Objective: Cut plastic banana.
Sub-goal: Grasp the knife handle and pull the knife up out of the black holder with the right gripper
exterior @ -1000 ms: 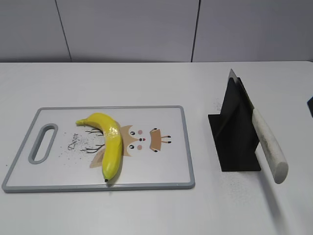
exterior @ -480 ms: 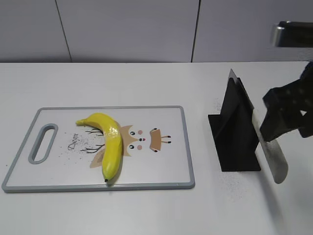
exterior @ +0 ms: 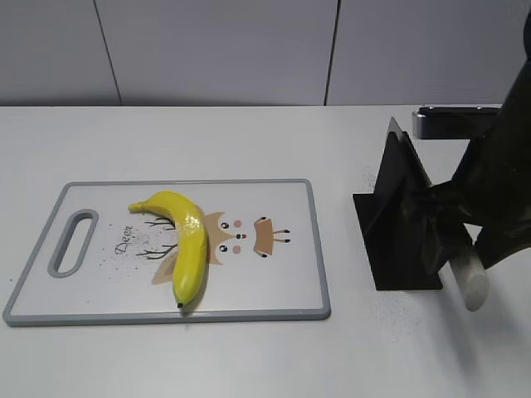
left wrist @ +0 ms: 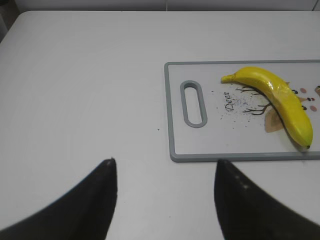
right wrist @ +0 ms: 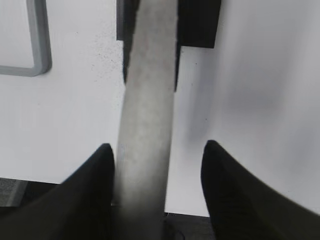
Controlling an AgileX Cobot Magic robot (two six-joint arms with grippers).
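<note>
At the right of the frame a grey-rimmed white cutting board [left wrist: 172, 125] lies on the white table [left wrist: 80, 90], its slot handle toward the centre. The plastic banana [left wrist: 280, 100] rests on the board's deer print. The left hand [left wrist: 165, 175] hovers at the bottom edge, its dark fingers [left wrist: 95, 200] spread, holding nothing.

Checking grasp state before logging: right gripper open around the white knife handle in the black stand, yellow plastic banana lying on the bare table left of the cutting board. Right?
One error: the yellow plastic banana lies on the white grey-rimmed cutting board, as the exterior view shows. The right gripper is open around the white knife handle in the black stand.
</note>
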